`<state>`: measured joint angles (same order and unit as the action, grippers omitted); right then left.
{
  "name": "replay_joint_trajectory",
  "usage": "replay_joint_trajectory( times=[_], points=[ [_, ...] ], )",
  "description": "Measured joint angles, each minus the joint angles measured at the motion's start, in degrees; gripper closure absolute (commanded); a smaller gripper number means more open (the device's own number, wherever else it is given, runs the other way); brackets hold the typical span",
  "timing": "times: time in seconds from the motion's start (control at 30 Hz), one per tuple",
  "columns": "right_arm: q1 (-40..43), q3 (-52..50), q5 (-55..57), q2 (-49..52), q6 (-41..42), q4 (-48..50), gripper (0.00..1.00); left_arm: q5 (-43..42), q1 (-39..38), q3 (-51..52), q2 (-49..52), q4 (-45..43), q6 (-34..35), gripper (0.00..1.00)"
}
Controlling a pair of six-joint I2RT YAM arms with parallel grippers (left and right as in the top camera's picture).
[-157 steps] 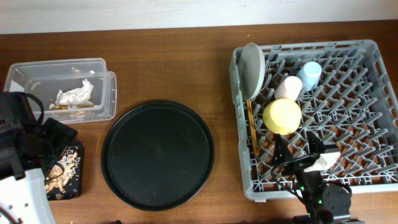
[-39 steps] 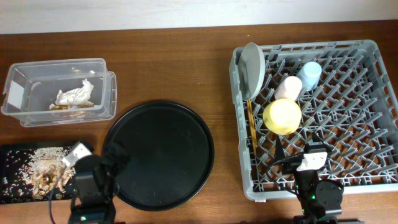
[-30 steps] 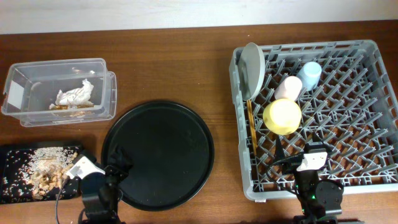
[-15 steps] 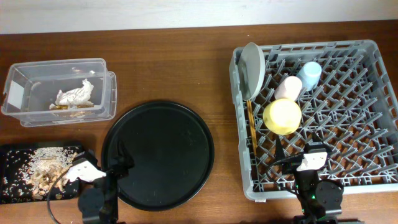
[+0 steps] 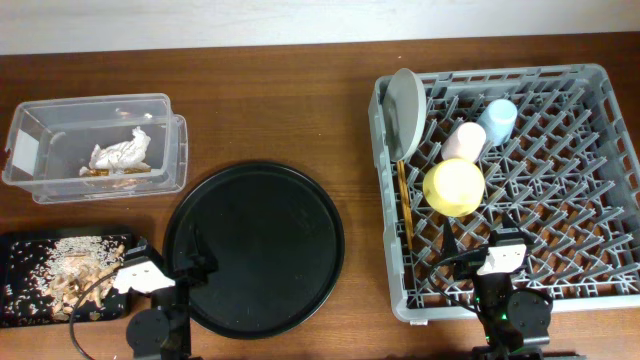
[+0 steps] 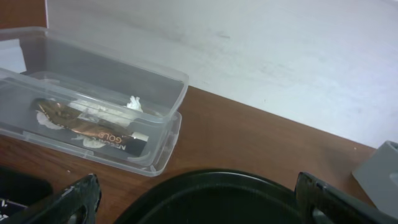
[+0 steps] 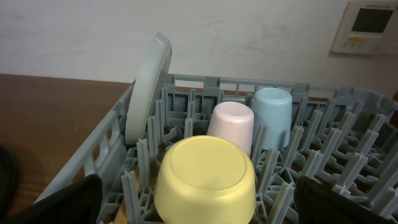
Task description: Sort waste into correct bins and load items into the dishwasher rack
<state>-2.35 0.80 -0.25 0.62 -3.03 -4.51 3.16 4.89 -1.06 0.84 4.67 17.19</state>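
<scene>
The grey dishwasher rack (image 5: 560, 200) holds a yellow bowl (image 5: 453, 186) upside down, a cream-pink cup (image 5: 464, 141), a light blue cup (image 5: 497, 118), an upright grey-white plate (image 5: 404, 100) and wooden chopsticks (image 5: 404, 205). My right gripper (image 5: 480, 250) is open and empty at the rack's front, just in front of the bowl (image 7: 205, 177). The clear box (image 5: 95, 145) holds a white napkin (image 5: 122, 152) and a wrapper (image 6: 93, 129). The flat black tray (image 5: 20, 290) holds food scraps (image 5: 70, 270). My left gripper (image 5: 178, 268) is open and empty.
A large round black tray (image 5: 254, 248) lies between the bins and the rack; its far rim shows between my left fingers (image 6: 217, 199). A white wall runs behind the table. The rack's corner (image 6: 379, 168) shows at the right of the left wrist view.
The left arm has left the flat black tray, which now lies flat at the front left, and has drawn back to the round tray's front-left rim. The right arm has barely moved.
</scene>
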Motion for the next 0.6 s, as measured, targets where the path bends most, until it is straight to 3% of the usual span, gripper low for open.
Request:
replay_joint_trajectory(
  times=[0.13,0.33,0.6],
  points=[
    [0.0,0.0,0.0,0.0,0.0,0.0,0.02,-0.5,-0.6,0.0,0.0,0.0,-2.4,0.01],
    [0.0,0.0,0.0,0.0,0.0,0.0,0.01,-1.3,-4.4,0.0,0.0,0.1,-12.9,0.01],
    [0.0,0.0,0.0,0.0,0.0,0.0,0.01,-1.3,-4.5,0.0,0.0,0.1,-17.3,0.01]
  ],
)
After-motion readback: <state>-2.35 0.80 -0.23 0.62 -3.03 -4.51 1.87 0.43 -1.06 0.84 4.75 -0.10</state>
